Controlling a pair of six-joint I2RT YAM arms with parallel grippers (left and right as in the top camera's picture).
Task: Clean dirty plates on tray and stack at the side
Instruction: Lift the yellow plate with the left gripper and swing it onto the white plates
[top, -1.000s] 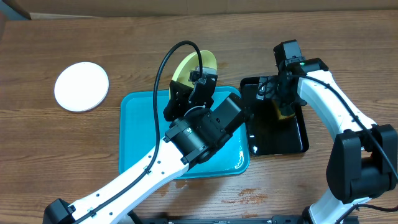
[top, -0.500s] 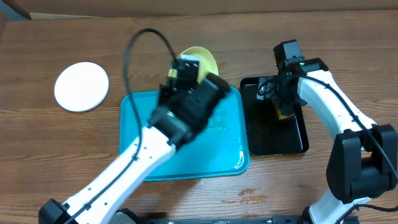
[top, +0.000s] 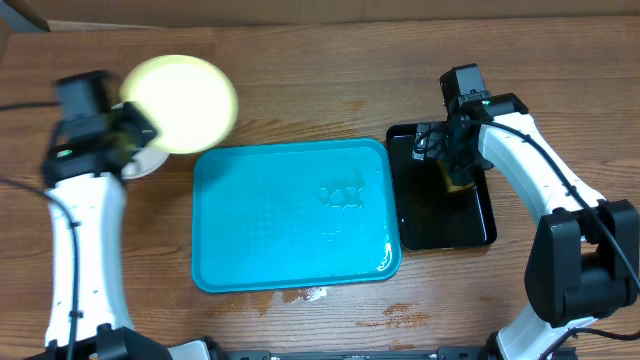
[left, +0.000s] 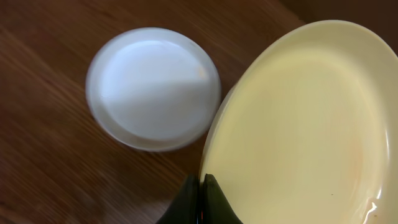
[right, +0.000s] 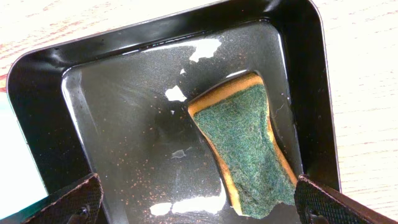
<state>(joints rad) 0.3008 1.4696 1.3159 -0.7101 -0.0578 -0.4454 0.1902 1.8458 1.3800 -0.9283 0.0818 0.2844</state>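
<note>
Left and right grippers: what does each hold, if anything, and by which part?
The left gripper pinches the pale yellow plate by its rim; the right gripper is open, holding nothing.

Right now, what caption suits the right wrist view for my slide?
Open right gripper above the wet black tray, a green-and-yellow sponge lying inside.
</note>
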